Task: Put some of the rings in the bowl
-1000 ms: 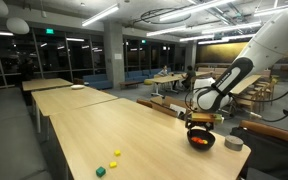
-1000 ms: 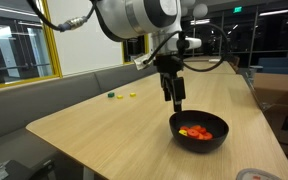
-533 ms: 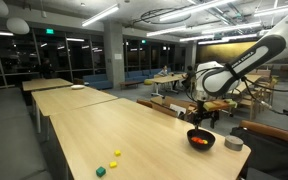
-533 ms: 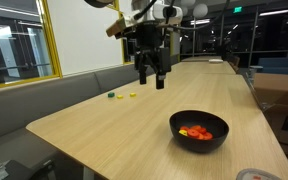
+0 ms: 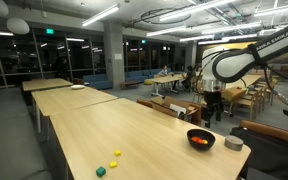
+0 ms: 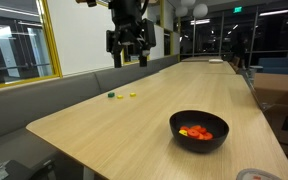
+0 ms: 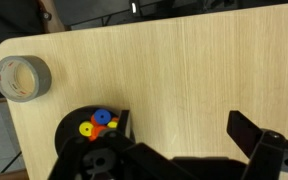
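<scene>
**Arm high over the table, pincer released**

The robot arm holds its black gripper point(image 6: 130, 60) high above the light wooden table point(image 6: 104, 130). The fingers point down, spread apart, and grasp nothing. The small orange, red and yellow plastic rings point(image 6: 196, 131) lie inside the round black bowl point(image 6: 177, 122). The wrist view shows a grey round roll point(image 7: 22, 78) near the bowl. Only the exterior views show small yellow pieces point(image 5: 115, 153), well apart from the bowl.
</scene>
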